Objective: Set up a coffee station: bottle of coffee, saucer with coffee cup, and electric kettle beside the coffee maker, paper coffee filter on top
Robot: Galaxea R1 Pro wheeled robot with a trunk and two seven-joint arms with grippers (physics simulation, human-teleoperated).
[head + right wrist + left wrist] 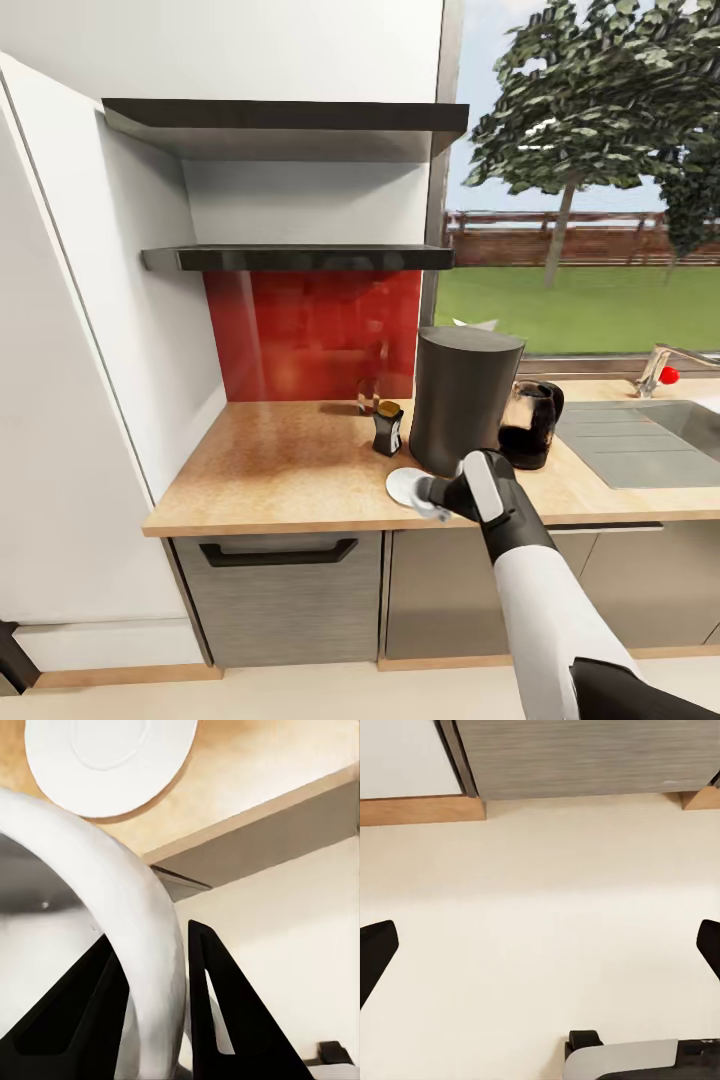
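On the kitchen countertop point(270, 460) stands the dark coffee maker point(462, 398). A thin whitish piece, perhaps the paper coffee filter point(474, 324), shows at the back edge of its top. The bottle of coffee point(388, 428) is just to its left and the electric kettle point(531, 424) just to its right. In front lies the white saucer point(404, 486) point(105, 757). My right gripper point(440, 498) point(154, 934) is shut on the wall of the coffee cup point(127, 907), held tilted just beside the saucer near the counter's front edge. My left gripper point(544, 945) hangs open over the floor.
The thin kitchen shelf point(300, 258) and a thicker dark slab point(290, 125) hang on the wall above a red backsplash. A steel sink point(640, 440) with a tap point(665, 370) lies to the right. Grey cabinet fronts point(280, 590) run below the counter.
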